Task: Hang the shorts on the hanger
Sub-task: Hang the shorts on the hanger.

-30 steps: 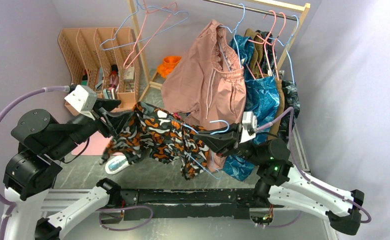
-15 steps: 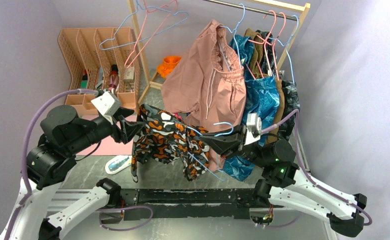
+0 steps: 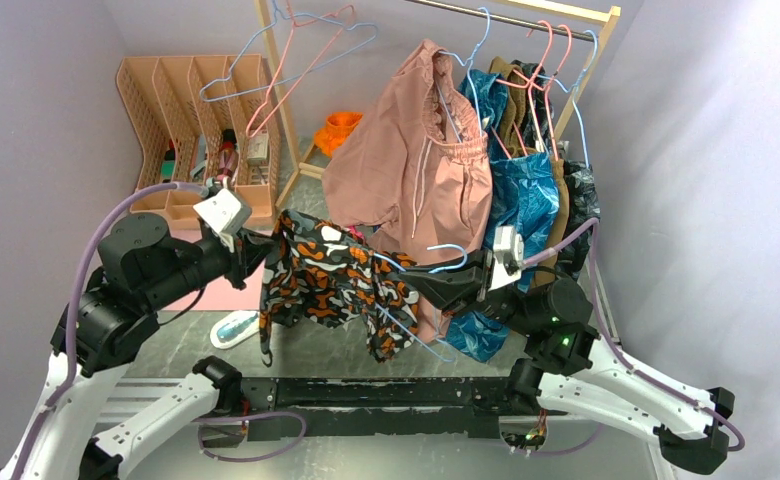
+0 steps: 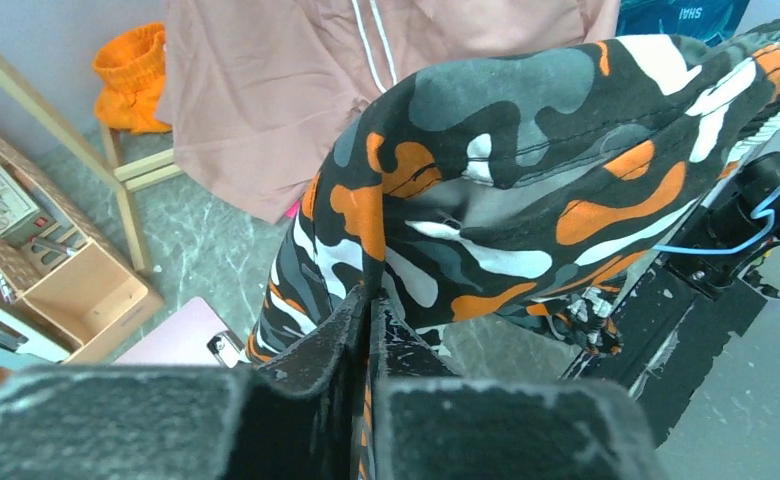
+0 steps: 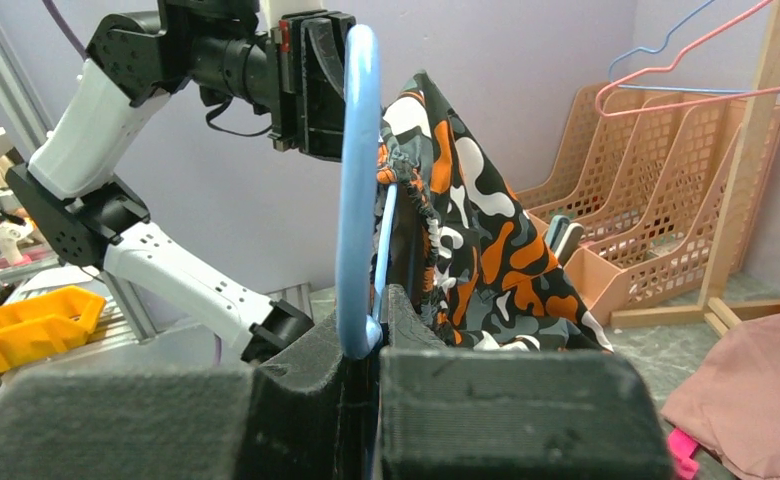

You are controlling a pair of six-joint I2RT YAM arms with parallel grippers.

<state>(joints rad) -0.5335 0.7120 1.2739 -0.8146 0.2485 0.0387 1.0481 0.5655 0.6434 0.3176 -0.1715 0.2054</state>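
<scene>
Working above a grey marbled tabletop (image 3: 316,355), between lilac walls (image 3: 26,120). Holding the shorts (image 3: 331,280) aloft at the centre of the top view, draped partway along the hanger (image 5: 358,150) and drooping below it. Clamping that hanger near its hook with the right gripper (image 5: 371,330), jaws clenched on the blue wire, probably steadying the frame as a fixed bar for sliding cloth. Pinching the left edge of the shorts with the left gripper (image 4: 366,305), jaws squeezed tight on a fold, seemingly for tugging the waistband further along. Hanging behind, at upper centre: dusty-pink garment (image 3: 411,170) and blue leaf-print garment (image 3: 521,190) on the clothes rail (image 3: 511,10); standing at upper left, peach file rack (image 3: 196,100). Differing from a moment ago: then gaping at the left jaws, now biting down; also reaching in closer from the left, bunching the shorts narrower.
</scene>
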